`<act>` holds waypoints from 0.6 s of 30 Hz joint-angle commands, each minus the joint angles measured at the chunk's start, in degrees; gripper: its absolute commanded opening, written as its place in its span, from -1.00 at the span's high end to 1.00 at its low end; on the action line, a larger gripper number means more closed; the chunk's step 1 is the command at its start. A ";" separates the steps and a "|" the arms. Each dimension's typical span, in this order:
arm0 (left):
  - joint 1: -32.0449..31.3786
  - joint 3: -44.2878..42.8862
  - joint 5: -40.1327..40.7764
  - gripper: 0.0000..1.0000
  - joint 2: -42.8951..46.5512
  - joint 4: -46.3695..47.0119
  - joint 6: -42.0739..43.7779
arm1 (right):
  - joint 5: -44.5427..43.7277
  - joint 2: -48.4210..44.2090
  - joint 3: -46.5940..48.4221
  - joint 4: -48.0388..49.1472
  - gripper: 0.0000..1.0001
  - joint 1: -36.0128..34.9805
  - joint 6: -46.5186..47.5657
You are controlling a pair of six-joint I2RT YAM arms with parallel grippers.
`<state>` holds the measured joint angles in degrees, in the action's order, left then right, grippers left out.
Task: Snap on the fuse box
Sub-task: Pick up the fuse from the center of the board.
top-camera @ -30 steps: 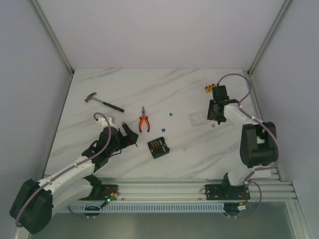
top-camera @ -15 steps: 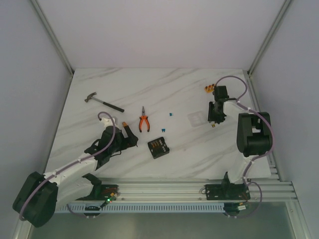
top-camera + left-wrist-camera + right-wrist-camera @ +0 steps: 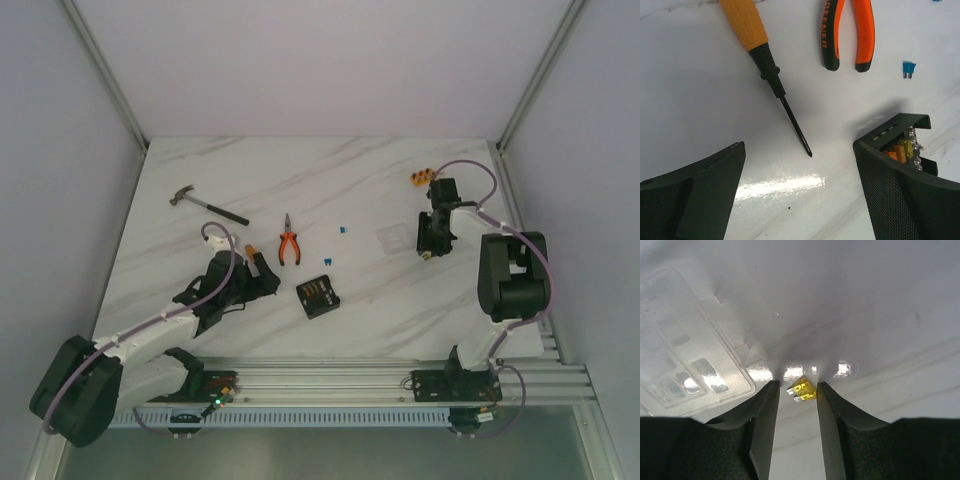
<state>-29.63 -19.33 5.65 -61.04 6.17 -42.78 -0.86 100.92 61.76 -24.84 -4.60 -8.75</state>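
Note:
The fuse box (image 3: 318, 296) is a small black square box with orange and yellow fuses, open, in the middle front of the table. Its corner also shows in the left wrist view (image 3: 902, 136). Its clear lid (image 3: 393, 240) lies apart to the right, and also shows in the right wrist view (image 3: 680, 365). My left gripper (image 3: 262, 278) is wide open and empty just left of the box (image 3: 800, 192). My right gripper (image 3: 432, 243) is low over the table beside the lid. Its narrowly open jaws (image 3: 796, 386) straddle a loose yellow fuse (image 3: 805, 389); the right finger touches it.
A screwdriver with an orange handle (image 3: 747, 25) and orange pliers (image 3: 847, 30) lie ahead of my left gripper. A blue fuse (image 3: 909, 67) lies near the box. A hammer (image 3: 207, 204) lies at the far left. An orange strip of fuses (image 3: 421, 178) lies behind my right gripper.
My right arm has folded in and its gripper has come down onto the table beside the lid. My left gripper has stayed about where it was, close to the fuse box.

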 commanded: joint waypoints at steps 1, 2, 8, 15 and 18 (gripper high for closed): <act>0.24 -1.58 -1.42 -1.00 -0.22 0.09 -0.05 | -1.49 -0.15 -0.68 -2.92 0.14 -0.29 -1.70; 0.22 -1.50 -1.51 -1.00 -0.19 0.15 -0.15 | -2.09 -0.13 -0.64 -3.15 0.14 -0.38 -2.44; 0.27 -1.52 -1.77 -1.00 -1.00 0.32 -0.36 | -7.29 -1.13 -0.80 -3.99 0.09 -1.46 -7.69; 0.27 -1.32 -3.39 -1.00 -1.58 0.72 -0.89 | -11.49 -2.01 -2.01 -4.96 0.05 -1.60 -8.64; 0.21 -1.04 -3.54 -1.00 -1.34 0.76 -0.91 | -12.28 -2.87 -2.89 -5.23 0.02 -1.46 -8.73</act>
<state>-29.63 -19.53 3.38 -62.48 6.26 -43.40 -9.37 99.83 60.80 -27.24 -6.22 -16.36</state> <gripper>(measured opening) 0.998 0.482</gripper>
